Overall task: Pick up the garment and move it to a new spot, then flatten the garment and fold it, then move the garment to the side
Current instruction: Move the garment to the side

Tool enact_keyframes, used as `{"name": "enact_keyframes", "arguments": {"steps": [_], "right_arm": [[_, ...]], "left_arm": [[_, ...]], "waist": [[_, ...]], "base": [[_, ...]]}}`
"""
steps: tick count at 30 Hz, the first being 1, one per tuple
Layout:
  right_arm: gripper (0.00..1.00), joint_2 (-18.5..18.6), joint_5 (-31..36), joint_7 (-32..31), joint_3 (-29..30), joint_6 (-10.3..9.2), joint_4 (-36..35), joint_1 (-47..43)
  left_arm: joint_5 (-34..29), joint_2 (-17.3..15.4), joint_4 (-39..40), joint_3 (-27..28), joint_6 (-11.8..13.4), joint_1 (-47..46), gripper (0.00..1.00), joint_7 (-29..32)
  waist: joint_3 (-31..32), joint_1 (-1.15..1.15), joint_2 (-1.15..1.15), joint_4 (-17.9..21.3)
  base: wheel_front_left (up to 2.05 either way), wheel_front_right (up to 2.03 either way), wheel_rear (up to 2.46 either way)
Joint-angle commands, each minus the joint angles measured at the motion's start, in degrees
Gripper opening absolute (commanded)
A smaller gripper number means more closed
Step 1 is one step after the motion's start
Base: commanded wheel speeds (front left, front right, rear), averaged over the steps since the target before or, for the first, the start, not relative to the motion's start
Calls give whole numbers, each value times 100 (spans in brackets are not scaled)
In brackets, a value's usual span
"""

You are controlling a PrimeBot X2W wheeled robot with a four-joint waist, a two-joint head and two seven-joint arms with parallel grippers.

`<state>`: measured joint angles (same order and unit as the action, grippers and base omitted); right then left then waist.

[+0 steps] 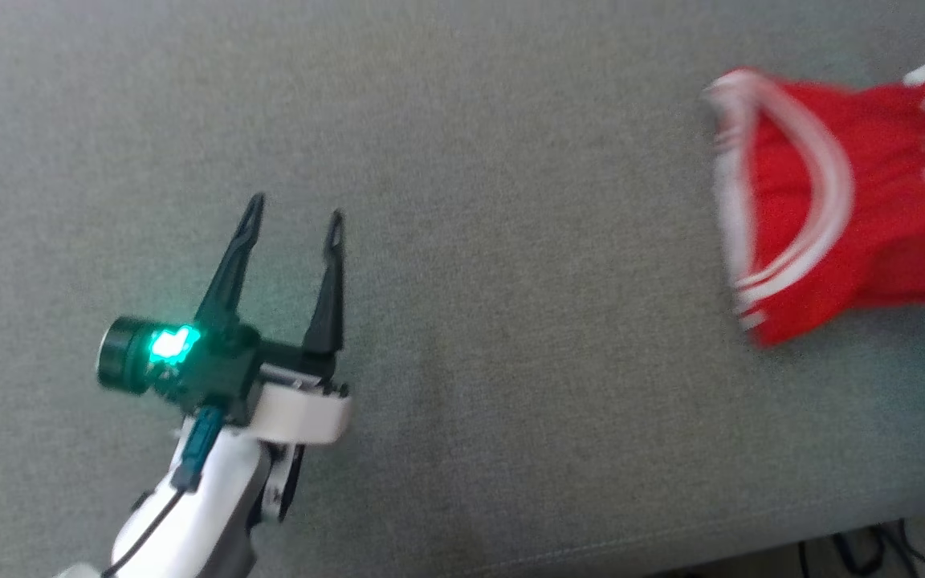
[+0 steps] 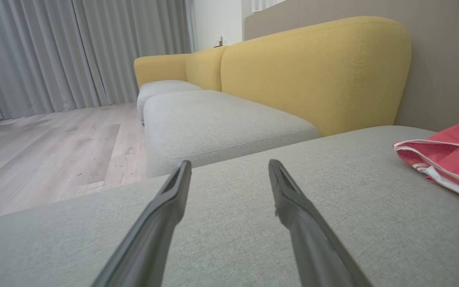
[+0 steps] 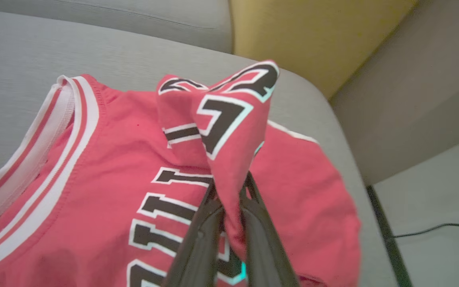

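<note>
You were in the first step, the pick-up. Your right gripper [image 3: 231, 191] had its fingers drawn narrow on a raised fold of the garment [image 3: 94, 179], pinching the printed cloth between them while the rest of it lay on the grey sofa cushion [image 1: 462, 321]. Your left gripper [image 1: 296, 210] hung over bare cushion, well apart from the garment, with its fingers spread wide and holding nothing.

The garment sat at the right of the head view, away from the cushion's front edge and partly cut off by the frame. It was blurred there, so fine detail could not be read.

The next move, as I judged it, called for a lift high enough to clear the trailing cloth, then a carry toward the open cushion on your left. With only one pinch, the cloth would likely hang and bunch, so the left gripper could take a second hold.

The white-striped opening [image 1: 800, 185] pointed toward your left. The long axis seemed to run across the head view, left to right, though its far end was out of frame.
</note>
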<state>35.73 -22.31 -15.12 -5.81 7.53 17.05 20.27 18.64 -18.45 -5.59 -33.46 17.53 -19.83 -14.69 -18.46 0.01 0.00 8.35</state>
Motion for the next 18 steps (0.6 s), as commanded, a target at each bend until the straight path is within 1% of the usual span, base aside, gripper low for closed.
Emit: {"name": "enact_keyframes", "arguments": {"steps": [1, 4, 6, 8, 9, 12, 13, 14, 15, 18], "right_arm": [[0, 543, 98, 26, 217, -4, 116, 207], [0, 914, 341, -12, 585, -4, 520, 437], [0, 1082, 547, 22, 890, -4, 791, 610], [0, 1180, 770, 43, 1149, -4, 1077, 775], [0, 1180, 770, 43, 1149, -4, 1077, 775], [0, 1239, 1218, 227, 1529, -4, 1446, 1054], [30, 1217, 1397, 257, 1682, -4, 1584, 1144], [87, 1170, 1557, 353, 1853, -4, 1677, 1236], [100, 1137, 1775, 436, 2031, -4, 1767, 1310], [100, 933, 2435, 504, 2608, -4, 2020, 1484]], "left_arm": [[-83, 8, 97, 130, -65, -321, 100, -30], [-156, 118, 36, 53, -136, -546, 100, -30], [-201, 179, 5, 26, -177, -676, 100, -30], [-239, 229, -20, 18, -214, -786, 100, -30], [-239, 229, -20, 18, -214, -786, 100, -30], [-300, 312, -56, 14, -263, -937, 100, -30], [-319, 341, -66, 17, -276, -975, 100, -30], [-335, 370, -73, 23, -286, -1006, 100, -30], [-351, 397, -76, 30, -296, -1034, 100, -30], [-389, 455, -95, 73, -328, -1065, 100, -30]], "waist": [[-307, -1, 0, -50], [-513, -1, 0, -167], [-640, -1, 0, -241], [-769, -1, 0, -306], [-769, -1, 0, -306], [-933, -1, 0, -397], [-969, -1, 0, -423], [-1004, -1, 0, -445], [-1037, -1, 0, -465], [-1068, -1, 0, -488]], "base": [[0, 0, 0], [0, 0, 0], [0, 0, 0], [0, 0, 0], [0, 0, 0], [0, 0, 0], [0, 0, 0], [0, 0, 0], [0, 0, 0], [0, 0, 0]]}}
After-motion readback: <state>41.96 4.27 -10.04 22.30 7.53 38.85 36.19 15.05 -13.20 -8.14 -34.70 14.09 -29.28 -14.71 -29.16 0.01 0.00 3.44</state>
